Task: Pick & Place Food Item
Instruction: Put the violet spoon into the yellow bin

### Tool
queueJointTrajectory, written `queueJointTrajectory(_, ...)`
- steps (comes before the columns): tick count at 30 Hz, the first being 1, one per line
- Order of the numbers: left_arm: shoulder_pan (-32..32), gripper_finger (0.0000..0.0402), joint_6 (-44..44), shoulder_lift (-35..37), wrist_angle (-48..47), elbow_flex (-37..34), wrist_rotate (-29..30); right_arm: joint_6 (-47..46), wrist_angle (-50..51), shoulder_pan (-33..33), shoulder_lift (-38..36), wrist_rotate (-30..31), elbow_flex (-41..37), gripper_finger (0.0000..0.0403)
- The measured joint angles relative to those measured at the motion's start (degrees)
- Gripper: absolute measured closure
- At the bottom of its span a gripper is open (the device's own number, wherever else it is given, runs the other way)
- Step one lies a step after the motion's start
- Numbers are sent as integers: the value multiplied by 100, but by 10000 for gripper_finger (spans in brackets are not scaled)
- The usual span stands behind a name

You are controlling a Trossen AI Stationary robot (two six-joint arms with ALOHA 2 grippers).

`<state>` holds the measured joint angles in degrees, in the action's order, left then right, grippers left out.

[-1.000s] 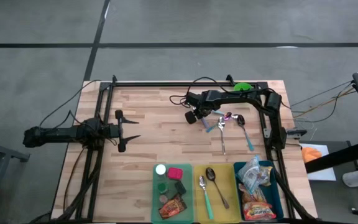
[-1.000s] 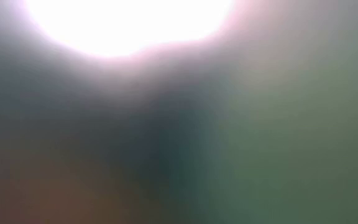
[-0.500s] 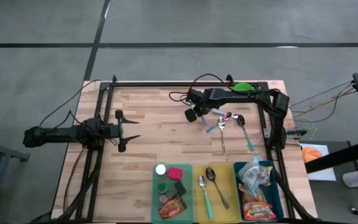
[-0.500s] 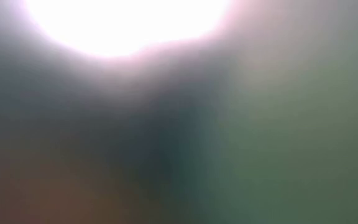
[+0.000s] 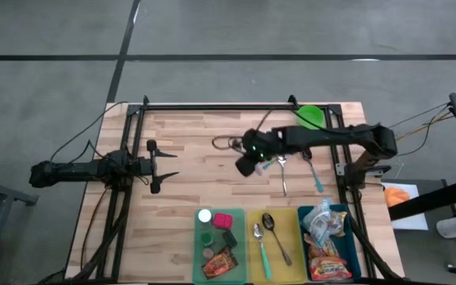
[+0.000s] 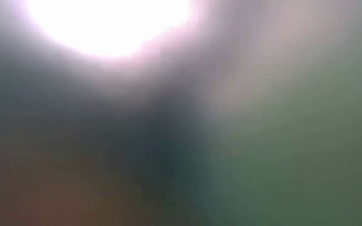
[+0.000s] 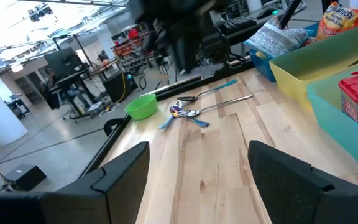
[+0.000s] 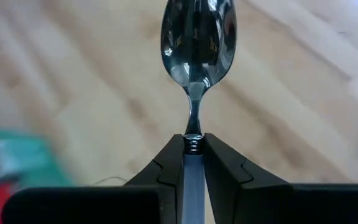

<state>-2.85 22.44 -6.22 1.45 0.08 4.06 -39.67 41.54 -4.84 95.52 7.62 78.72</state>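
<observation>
My right gripper (image 5: 248,165) hangs above the middle of the wooden table (image 5: 188,142), shut on a metal spoon with a blue handle (image 8: 197,37). The spoon's bowl sticks out past the fingertips. My left gripper (image 5: 165,164) waits open and level at the table's left side, with nothing between its fingers (image 7: 123,171). Snack packets (image 5: 323,237) lie in the blue tray (image 5: 301,237) at the near right. The low view shows only a blur. My right gripper pinches the spoon between its two fingers at the top of the blue handle (image 8: 192,163), where it meets the metal neck. The fingers lie along the spoon and slant down from above. The bowl (image 8: 197,37) points ahead of the fingertips, clear of the table.
Four more spoons (image 7: 194,112) lie on the table right of my right gripper, three of them with blue handles. A green bowl (image 5: 311,116) sits at the far right. A green tray (image 5: 199,253) with small items and a yellow tray (image 5: 290,245) with spoons stand along the near edge.
My right gripper has risen and swung from beside the loose spoons toward the table's near edge, its arm sweeping round. It carries the blue-handled spoon with it, now clear of the table. Its fingers stay shut.
</observation>
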Motion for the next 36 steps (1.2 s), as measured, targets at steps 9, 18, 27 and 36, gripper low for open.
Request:
queueJointTrajectory(9, 0, 126, 0, 1, 0, 0, 1, -141, 95, 1321, -612, 28, -4, 363)
queueJointTrajectory(18, -1, 126, 0, 0, 0, 0, 0, -1386, 478, 2680, -739, 548, -13, 363)
queueJointTrajectory(27, 0, 126, 0, 4, 0, 0, 0, -3659, 476, 3977, -435, 1057, -205, 363)
queueJointTrajectory(36, 0, 126, 0, 0, 0, 0, -1, -5254, 505, 4664, 220, 1051, -380, 363)
